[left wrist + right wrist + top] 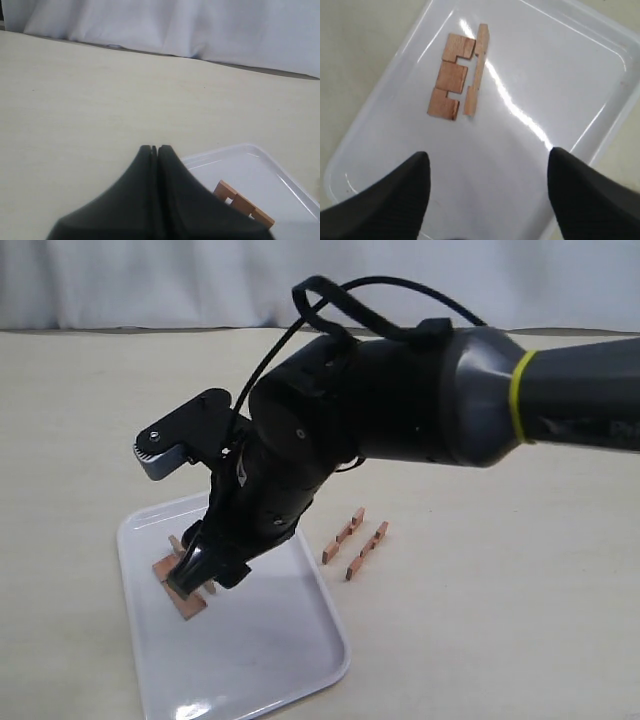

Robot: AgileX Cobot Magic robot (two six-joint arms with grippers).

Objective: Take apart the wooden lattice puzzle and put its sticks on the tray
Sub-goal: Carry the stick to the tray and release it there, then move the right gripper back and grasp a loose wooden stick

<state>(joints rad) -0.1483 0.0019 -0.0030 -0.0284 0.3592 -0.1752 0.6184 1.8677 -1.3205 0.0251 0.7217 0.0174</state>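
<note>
The wooden lattice puzzle is out of view as a grid; only loose sticks show. Two reddish-brown notched sticks (449,82) lie side by side on the white tray (560,75), one flat and one on its edge (476,70). My right gripper (487,170) hangs open just above the tray beside them, with nothing between its fingers; in the exterior view it (195,580) partly covers those sticks (185,602). Two more sticks (343,534) (367,550) lie on the table right of the tray (250,660). My left gripper (154,148) is shut and empty, near the tray's corner (240,162).
The beige table (480,620) runs back to a white curtain (150,280). The right arm (400,410) stretches in from the right across the table, over the tray's far end. One stick (244,204) shows past the left fingers.
</note>
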